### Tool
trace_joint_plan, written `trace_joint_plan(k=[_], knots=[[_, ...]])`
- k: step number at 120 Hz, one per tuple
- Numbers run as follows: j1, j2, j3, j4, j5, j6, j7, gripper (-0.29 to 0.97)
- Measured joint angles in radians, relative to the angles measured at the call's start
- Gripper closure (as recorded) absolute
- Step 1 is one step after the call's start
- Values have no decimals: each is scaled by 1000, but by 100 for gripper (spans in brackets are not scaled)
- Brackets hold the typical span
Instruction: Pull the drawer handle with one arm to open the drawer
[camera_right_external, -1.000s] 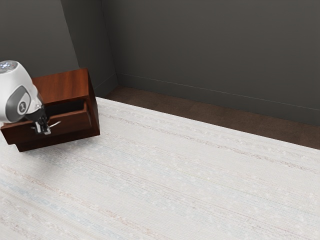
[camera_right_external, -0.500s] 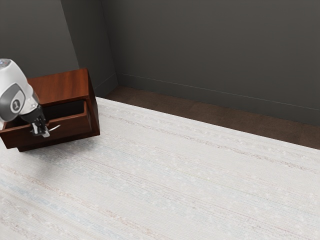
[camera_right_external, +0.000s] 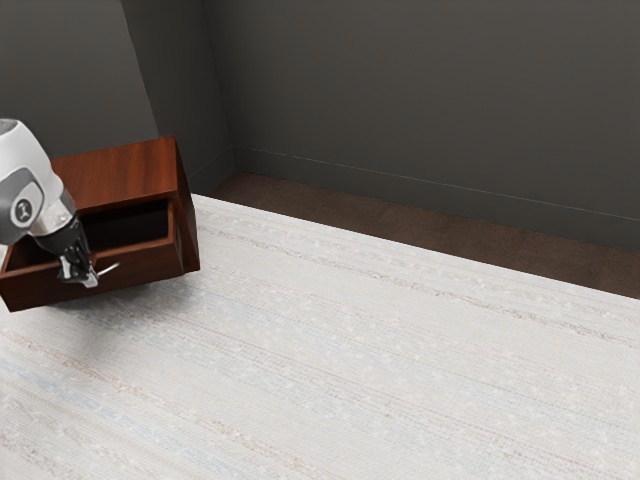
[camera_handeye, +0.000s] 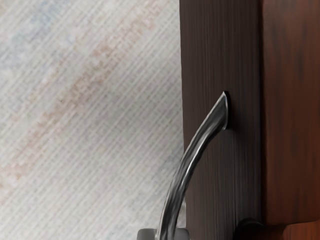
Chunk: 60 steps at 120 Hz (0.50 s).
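My claw (camera_right_external: 78, 270) grips the curved metal handle (camera_handeye: 189, 157) of the drawer (camera_right_external: 140, 265), which stands partly out of the wooden cabinet (camera_right_external: 125, 170) on the pale desk (camera_right_external: 350, 350).

Cabinet (camera_right_external: 125, 175) sitting on the bench (camera_right_external: 380, 360), exterior view's left
Its 1 drawer (camera_right_external: 145, 262) is sticking out forward over the bench; the end effector (camera_right_external: 78, 272) is clasping the handle (camera_handeye: 192, 160) on the drawer's front.

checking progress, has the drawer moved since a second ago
Yes. The drawer has slid farther out of the cabinet, toward the exterior view's lower left, widening the dark gap.
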Motion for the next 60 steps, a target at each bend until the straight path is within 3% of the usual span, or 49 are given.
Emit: trace_joint_plan(k=[60], knots=[[6,-97,-19,-81,25,-20,3,79]])
